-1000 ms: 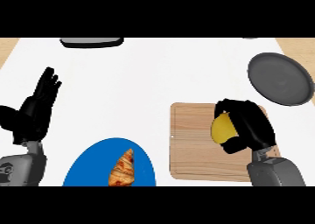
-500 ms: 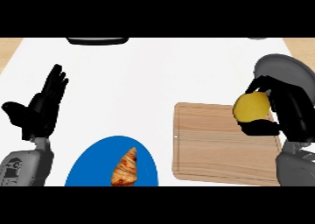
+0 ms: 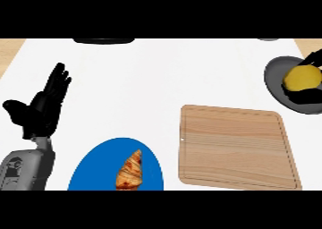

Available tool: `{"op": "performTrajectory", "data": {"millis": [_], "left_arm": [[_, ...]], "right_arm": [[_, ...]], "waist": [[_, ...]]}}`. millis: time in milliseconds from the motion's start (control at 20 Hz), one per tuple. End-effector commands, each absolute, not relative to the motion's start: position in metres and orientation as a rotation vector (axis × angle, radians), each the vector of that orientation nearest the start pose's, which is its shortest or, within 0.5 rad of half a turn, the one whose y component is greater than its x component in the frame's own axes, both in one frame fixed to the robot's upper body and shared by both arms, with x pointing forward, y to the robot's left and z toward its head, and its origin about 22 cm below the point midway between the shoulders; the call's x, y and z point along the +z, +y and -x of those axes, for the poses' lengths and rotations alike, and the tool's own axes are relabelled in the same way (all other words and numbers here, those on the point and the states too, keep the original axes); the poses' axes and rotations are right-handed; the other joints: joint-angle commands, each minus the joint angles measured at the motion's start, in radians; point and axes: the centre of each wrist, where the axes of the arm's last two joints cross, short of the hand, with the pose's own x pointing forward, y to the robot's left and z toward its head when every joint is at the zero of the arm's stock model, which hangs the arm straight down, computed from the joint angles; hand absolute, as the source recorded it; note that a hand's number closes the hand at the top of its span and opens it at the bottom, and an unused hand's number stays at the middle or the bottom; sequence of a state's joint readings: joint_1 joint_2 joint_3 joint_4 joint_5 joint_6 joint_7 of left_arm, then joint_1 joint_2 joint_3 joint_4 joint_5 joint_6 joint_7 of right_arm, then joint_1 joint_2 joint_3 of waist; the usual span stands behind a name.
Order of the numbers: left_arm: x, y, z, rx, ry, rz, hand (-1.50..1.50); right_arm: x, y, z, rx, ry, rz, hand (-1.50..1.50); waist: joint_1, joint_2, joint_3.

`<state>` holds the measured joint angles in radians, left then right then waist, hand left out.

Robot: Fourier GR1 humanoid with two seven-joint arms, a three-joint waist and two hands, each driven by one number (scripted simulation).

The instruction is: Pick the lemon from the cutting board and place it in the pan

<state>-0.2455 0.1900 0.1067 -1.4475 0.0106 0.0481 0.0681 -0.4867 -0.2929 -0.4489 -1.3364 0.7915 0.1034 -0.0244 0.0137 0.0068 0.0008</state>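
Right hand (image 3: 315, 58) curled round the lemon (image 3: 302, 78), over the grey pan (image 3: 274, 81) beyond the cutting board (image 3: 238, 147). Left hand (image 3: 41, 107) open, fingers up, beside the blue plate (image 3: 97, 170).

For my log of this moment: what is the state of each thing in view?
lemon: held over the pan.
right hand: curled round the lemon.
left hand: open, resting at the left.
pan: upright, under the lemon.
cutting board: flat, nothing on it.
plate: carries a croissant.
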Motion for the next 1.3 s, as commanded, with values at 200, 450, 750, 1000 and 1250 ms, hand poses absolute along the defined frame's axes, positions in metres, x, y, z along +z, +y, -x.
{"op": "performTrajectory", "data": {"millis": [200,450,750,1000,1250], "left_arm": [[0.061,0.261,-0.308,-0.062,-1.659,-0.172,0.0],[0.049,0.254,-0.307,-0.092,-1.642,-0.134,0.0],[0.062,0.254,-0.315,-0.099,-1.668,-0.137,0.0],[0.06,0.254,-0.312,-0.117,-1.673,-0.129,0.0],[0.066,0.244,-0.318,-0.114,-1.674,-0.108,0.0]], "right_arm": [[0.099,-0.432,-0.356,0.513,-1.46,1.238,1.5],[0.08,-0.452,-0.358,0.482,-1.439,1.269,1.5],[0.074,-0.478,-0.346,0.451,-1.408,1.261,1.5],[0.056,-0.471,-0.349,0.376,-1.322,0.965,-1.5],[0.051,-0.466,-0.352,0.367,-1.336,0.779,-1.5]], "waist": [[0.041,0.016,0.003],[0.061,0.026,0.006],[0.071,0.035,0.009],[0.086,0.037,0.009],[0.085,0.039,0.01]]}}
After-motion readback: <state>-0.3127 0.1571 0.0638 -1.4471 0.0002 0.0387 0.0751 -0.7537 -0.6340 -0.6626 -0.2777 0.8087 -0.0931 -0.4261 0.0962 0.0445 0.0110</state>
